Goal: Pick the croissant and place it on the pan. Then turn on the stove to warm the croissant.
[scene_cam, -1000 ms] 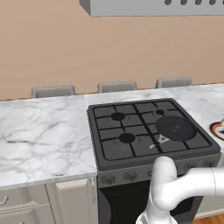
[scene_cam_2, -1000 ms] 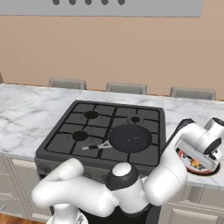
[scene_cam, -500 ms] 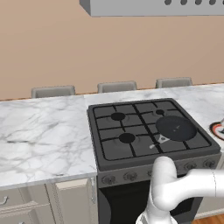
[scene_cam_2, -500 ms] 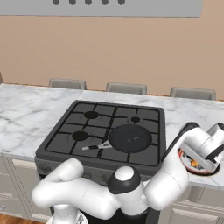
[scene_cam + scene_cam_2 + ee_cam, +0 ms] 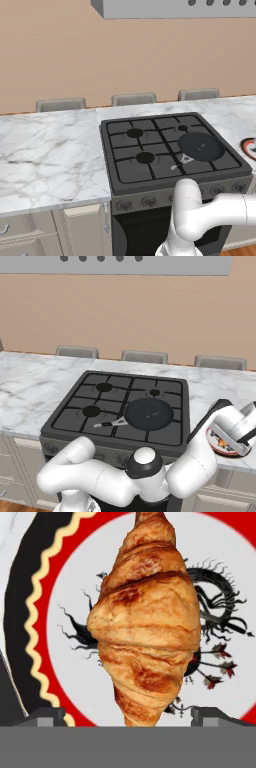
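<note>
Hand view looks straight down on the golden-brown ridged croissant (image 5: 147, 619), which lies in the middle of a round white plate with a red rim and a dark dragon drawing (image 5: 65, 612). The claw (image 5: 127, 717) is spread wide, its two dark tips standing either side of the pastry's near end and gripping nothing. In the right base view the claw (image 5: 231, 442) hangs just over that plate (image 5: 216, 445), which sits on the marble tabletop (image 5: 30, 386) near its front edge, just beside the right edge of the black gas stove (image 5: 75, 408).

The step in hand appears to be the pick. To do it well, the claw should probably come straight down with the croissant centred between the tips, so that they close across its broad middle rather than its tapering end, and close gently, since a pastry would likely crush or slip.

The round dark frying pan (image 5: 149, 413) waits empty on the front right burner, its handle pointing left.

Counted: one croissant, one plate, one pan, four burners.
</note>
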Robot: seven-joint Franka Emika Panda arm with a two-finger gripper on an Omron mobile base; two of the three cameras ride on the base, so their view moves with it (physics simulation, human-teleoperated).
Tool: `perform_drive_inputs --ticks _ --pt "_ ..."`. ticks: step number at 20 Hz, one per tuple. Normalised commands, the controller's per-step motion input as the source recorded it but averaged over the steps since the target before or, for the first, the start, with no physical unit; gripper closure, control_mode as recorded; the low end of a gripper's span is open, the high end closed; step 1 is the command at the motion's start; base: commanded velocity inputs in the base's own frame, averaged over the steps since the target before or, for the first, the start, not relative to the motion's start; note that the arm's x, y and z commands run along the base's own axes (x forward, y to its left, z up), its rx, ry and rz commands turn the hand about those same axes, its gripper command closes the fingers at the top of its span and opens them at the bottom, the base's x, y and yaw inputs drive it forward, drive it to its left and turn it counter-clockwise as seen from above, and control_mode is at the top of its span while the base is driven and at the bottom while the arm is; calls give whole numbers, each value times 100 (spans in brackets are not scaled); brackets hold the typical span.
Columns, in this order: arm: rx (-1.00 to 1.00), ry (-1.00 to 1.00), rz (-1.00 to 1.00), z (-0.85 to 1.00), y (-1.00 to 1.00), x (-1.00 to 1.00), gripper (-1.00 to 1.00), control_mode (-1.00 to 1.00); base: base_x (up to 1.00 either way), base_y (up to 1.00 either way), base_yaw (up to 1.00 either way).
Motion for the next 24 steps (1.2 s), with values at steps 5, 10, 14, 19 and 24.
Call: perform_drive_inputs --ticks 5,10,14,19,24 --pt "2 0 0 -10 -14 15 -100 -100 0 0 0" --pt "1 0 0 -9 -11 24 -100 -100 0 0 0" --pt "1 0 0 -12 -2 25 -100 -100 0 0 0" --pt "0 0 0 -21 0 15 -100 -100 0 0 0" --pt "0 0 0 -23 0 2 100 -100 0 0 0"
